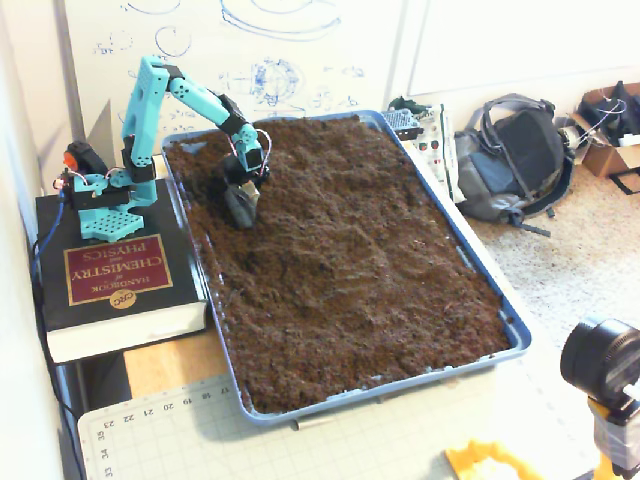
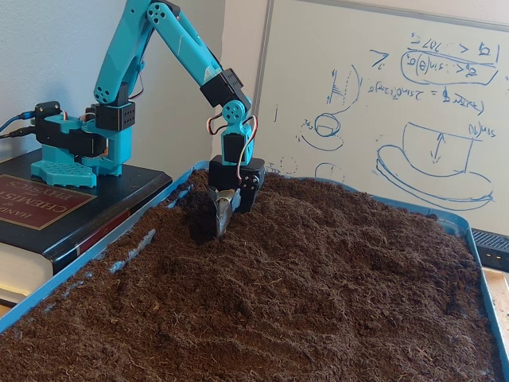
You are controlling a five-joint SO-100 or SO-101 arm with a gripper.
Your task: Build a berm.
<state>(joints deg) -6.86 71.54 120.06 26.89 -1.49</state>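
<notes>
Across the far half of the tray, the berm (image 2: 358, 231) rises as a broad, lumpy hump of loose dark brown soil, taller than the flatter soil near the front; from above (image 1: 330, 160) it is only a faint swell. Beside its left end, a shallow dip holds the gripper (image 2: 222, 215) (image 1: 240, 205), pointing down with its tips touching the dirt; whether the jaws are parted or closed cannot be told. The blue tray (image 1: 515, 330) is filled with soil nearly to its rim. The teal arm (image 1: 150, 110) is mounted on a thick book (image 1: 110, 275) just left of the tray.
</notes>
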